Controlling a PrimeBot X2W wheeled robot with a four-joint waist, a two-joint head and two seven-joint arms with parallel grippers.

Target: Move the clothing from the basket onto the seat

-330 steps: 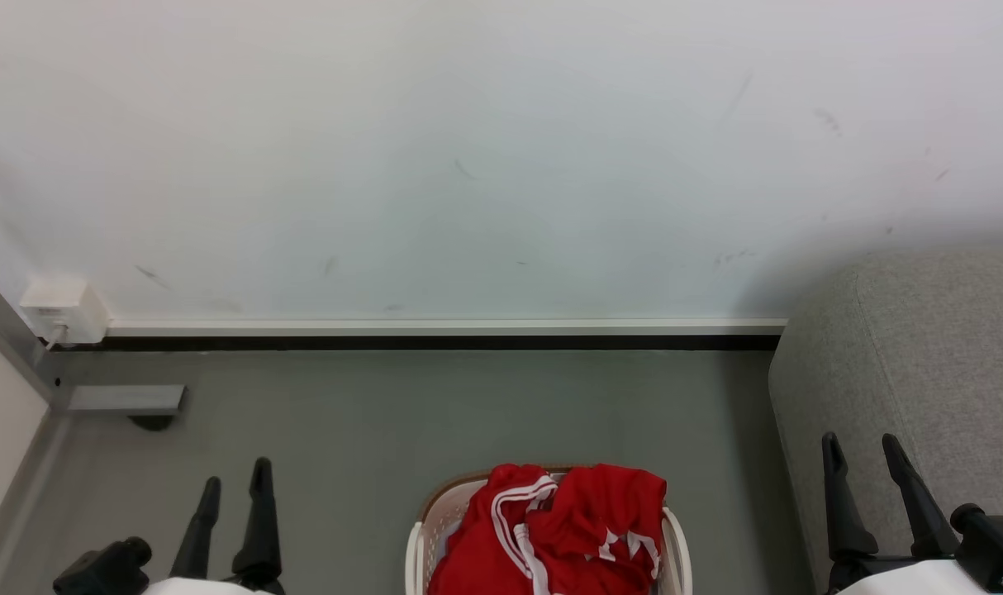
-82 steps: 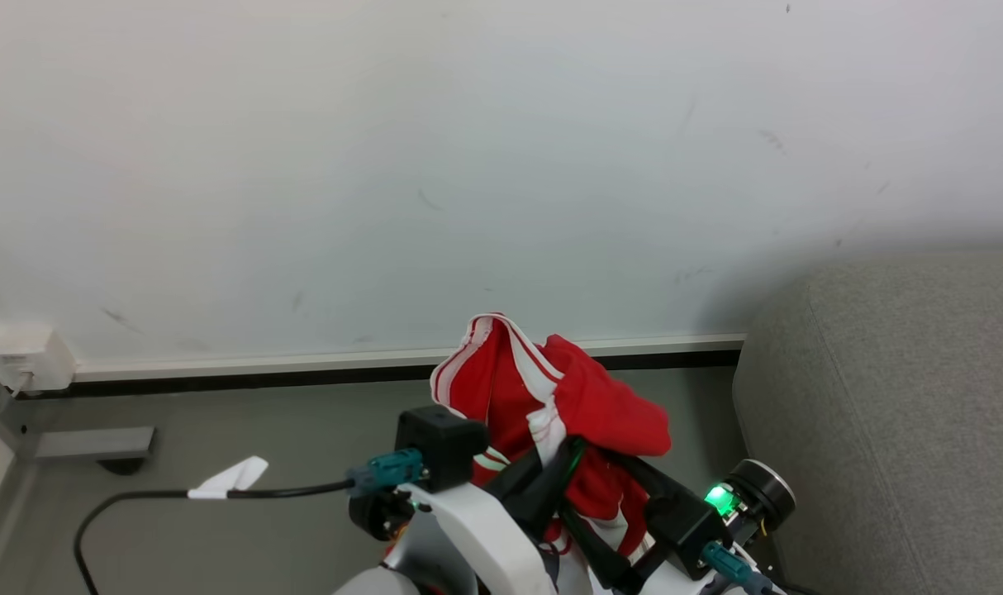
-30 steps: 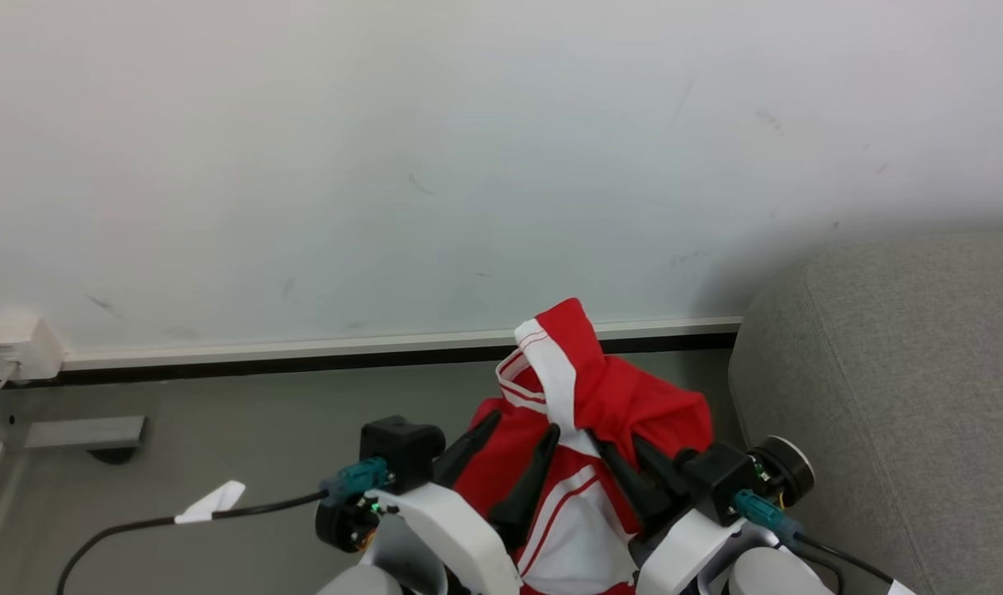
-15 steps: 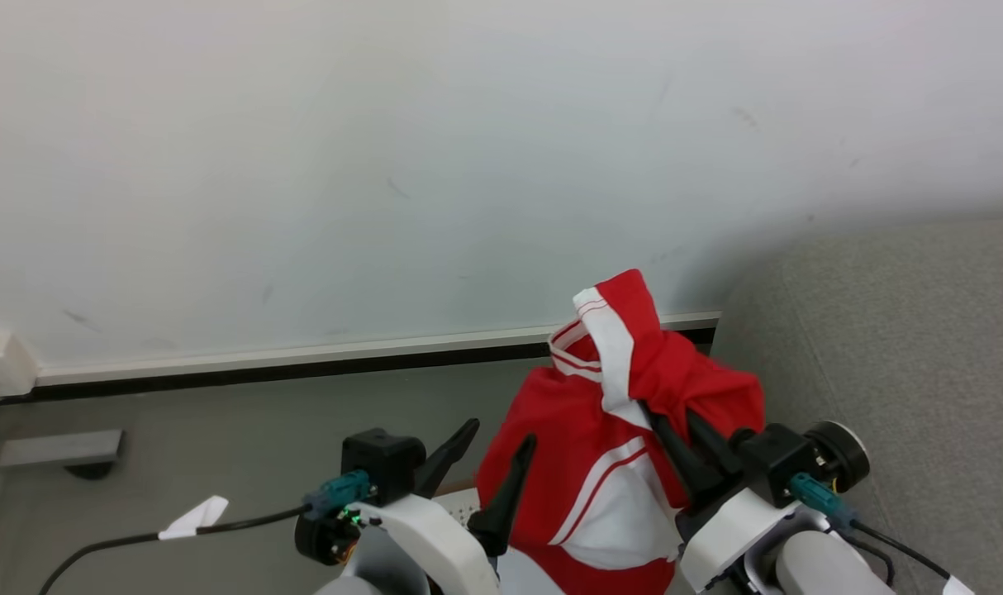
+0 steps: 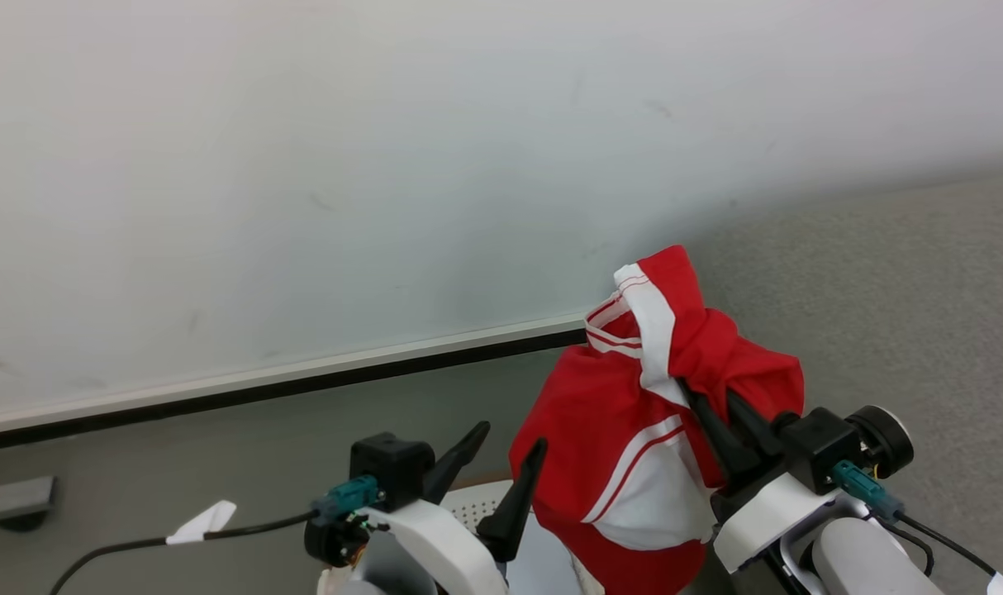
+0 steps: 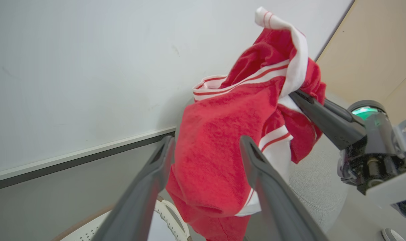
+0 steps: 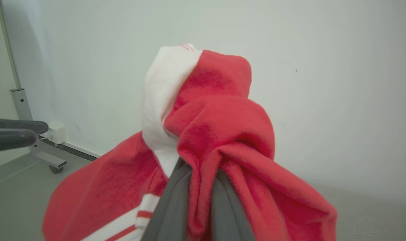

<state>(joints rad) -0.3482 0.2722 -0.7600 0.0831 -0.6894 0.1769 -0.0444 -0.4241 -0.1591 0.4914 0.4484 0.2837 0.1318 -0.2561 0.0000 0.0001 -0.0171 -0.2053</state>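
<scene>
The right gripper (image 5: 704,409), at the lower right of the head view, has its two dark fingers pinched almost together on a bunched fold of the clothing (image 5: 625,413). The red and white bundle hangs from that pinch in mid-frame, above and to the right of the basket (image 5: 478,506), whose perforated rim shows at the bottom centre. The seat (image 5: 898,281) fills the right side of the frame, just beyond the hanging cloth. The left gripper (image 5: 510,438) stands at the lower centre with its jaws wide apart and nothing between them. In the left wrist view the cloth hangs just beyond its fingers, and I cannot tell whether it brushes them. The main risk is probably the grip itself: only a small gather near the top is caught, while most of the weight hangs below, so a quick swing could pull the fold out and drop the bundle on the grey floor (image 5: 221,430). The trailing lower edge reaches down out of the frame close to the basket, so it might snag on the rim or on the open left fingers as the arm moves toward the right. A release too near the seat's rounded edge could also let the garment slide off.
</scene>
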